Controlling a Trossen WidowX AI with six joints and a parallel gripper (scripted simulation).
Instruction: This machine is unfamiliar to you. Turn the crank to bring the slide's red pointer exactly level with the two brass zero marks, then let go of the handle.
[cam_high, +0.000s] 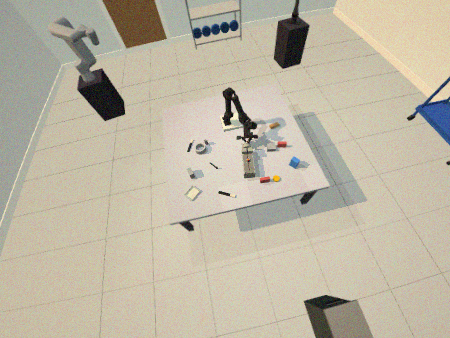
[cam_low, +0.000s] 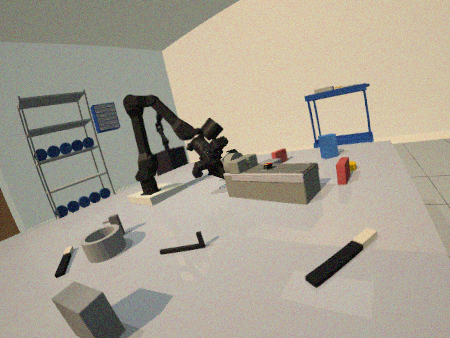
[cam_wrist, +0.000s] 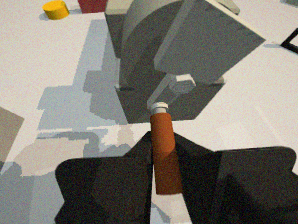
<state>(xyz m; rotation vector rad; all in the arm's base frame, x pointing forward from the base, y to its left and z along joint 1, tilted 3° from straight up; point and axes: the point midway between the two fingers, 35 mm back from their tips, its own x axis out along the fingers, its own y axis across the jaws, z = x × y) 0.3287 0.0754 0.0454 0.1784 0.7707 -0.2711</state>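
The grey machine (cam_high: 249, 170) (cam_low: 265, 187) stands on the table, with a long slide bed and a rounded housing at the arm's end. A small red pointer (cam_high: 248, 160) (cam_low: 268, 164) shows on top of the slide. The brass zero marks are too small to tell, so the pointer's level against them cannot be read. In the wrist view a short grey crank arm (cam_wrist: 171, 90) leads from the housing to an orange-brown handle (cam_wrist: 162, 131). My gripper (cam_wrist: 158, 134) (cam_high: 247, 138) is shut on this handle, with a black finger on each side.
Near the machine are red blocks (cam_high: 265, 180) (cam_high: 282, 144), a yellow disc (cam_high: 276, 178) and a blue block (cam_high: 294, 162). A grey ring-shaped cup (cam_low: 103, 244), a black angled tool (cam_low: 182, 248), a black-and-cream bar (cam_low: 335, 264) and a grey block (cam_low: 87, 310) lie on the other side.
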